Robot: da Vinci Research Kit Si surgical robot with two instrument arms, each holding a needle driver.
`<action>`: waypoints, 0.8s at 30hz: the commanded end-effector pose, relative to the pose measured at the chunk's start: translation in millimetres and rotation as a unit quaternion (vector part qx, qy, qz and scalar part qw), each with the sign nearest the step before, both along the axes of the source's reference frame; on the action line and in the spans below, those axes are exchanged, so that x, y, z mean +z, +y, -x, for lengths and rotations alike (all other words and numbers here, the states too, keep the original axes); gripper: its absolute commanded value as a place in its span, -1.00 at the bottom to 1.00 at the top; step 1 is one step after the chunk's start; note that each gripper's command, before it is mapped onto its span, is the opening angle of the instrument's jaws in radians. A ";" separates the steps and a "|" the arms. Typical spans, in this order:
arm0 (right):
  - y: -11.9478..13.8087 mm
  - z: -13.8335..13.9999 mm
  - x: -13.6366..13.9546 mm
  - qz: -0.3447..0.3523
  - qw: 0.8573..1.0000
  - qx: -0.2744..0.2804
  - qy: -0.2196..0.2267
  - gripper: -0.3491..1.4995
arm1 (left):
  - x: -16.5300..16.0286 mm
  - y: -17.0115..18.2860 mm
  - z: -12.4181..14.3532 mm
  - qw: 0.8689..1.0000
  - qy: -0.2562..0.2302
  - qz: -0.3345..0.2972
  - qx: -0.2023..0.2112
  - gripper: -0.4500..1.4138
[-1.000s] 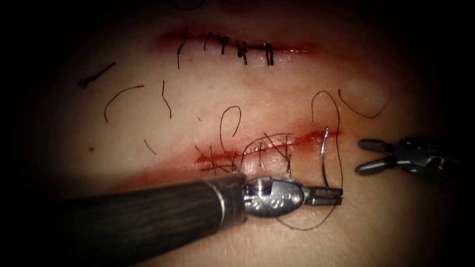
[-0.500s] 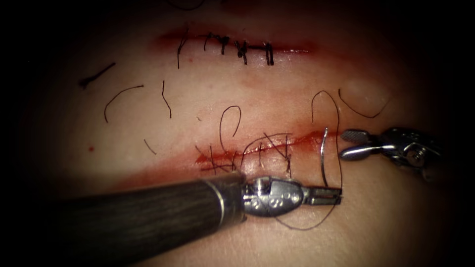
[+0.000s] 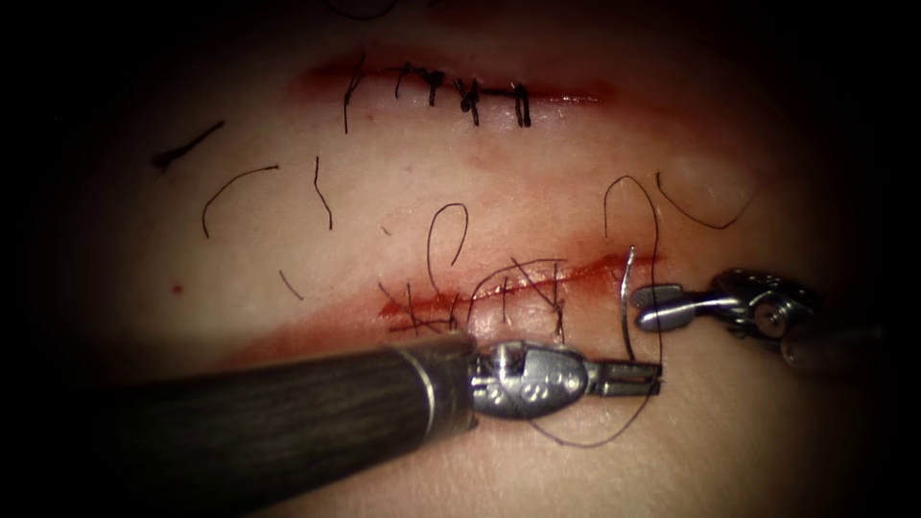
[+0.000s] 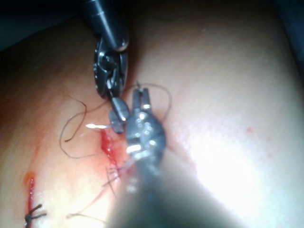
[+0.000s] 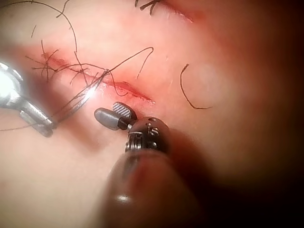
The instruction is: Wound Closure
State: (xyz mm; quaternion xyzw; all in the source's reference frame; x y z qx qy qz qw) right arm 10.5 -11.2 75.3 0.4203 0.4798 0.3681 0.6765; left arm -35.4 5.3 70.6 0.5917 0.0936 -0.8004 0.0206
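Jaws closed on the tail end of the needle (image 3: 626,307), the left tool (image 3: 628,379) holds it upright at the right end of the cut (image 3: 537,278). Its tip seems free of the tissue (image 3: 767,432). The right tool (image 3: 657,299) sits just beside the needle, on the cut's right.

In the left wrist view, thread (image 4: 161,92) loops close around both tools near the cut.

In the right wrist view, we see the right tool's jaws (image 5: 114,115) slightly parted and empty, short of the needle (image 5: 88,95).

We judge the risk to be those jaws nudging the needle round in the left tool's grip, or catching the loose loop instead. The cut has stitches across it and red fluid (image 3: 403,309) in it.
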 end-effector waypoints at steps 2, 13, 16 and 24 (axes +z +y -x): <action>-0.6 -1.3 0.0 -0.002 1.000 -0.003 0.012 -0.31 | 0.6 -0.4 0.5 1.000 0.000 -0.001 0.000 -1.00; 0.3 -1.8 -0.7 -0.023 0.999 0.003 0.049 -0.38 | 0.6 -0.5 0.6 1.000 0.001 0.000 0.001 -1.00; 0.4 -1.9 -0.5 -0.026 0.998 0.003 0.051 -0.38 | 0.6 -0.5 0.6 1.000 0.001 0.000 0.001 -1.00; 0.0 -1.8 -1.0 -0.032 0.997 -0.007 0.065 -0.38 | 0.7 -0.5 0.6 1.000 0.003 0.000 0.002 -1.00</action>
